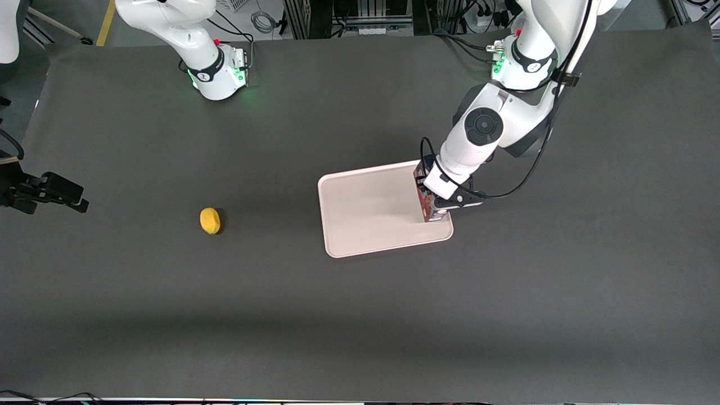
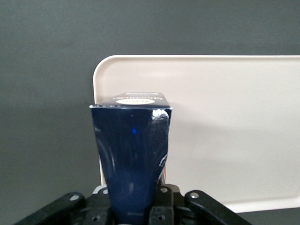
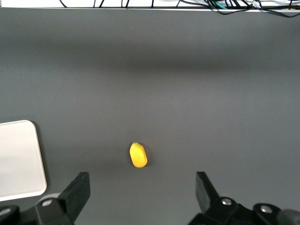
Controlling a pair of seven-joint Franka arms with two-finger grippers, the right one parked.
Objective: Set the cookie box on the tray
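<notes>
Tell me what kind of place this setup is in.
Probably a robotics lab. A long table under a dark grey mat carries two bolted-down white arms, with cables and metal racks at its edge. The left gripper holds a navy cardboard cookie box above a pale pinkish rectangular tray; a small yellow lemon-like object lies apart.

Left arm bent at the elbow, forearm angled down toward the front camera, wrist low. Gripper at its end, fingers clamped on the cookie box.

Count on desk: one cookie box, held in the one claw; one tray; one yellow lemon-like object.
</notes>
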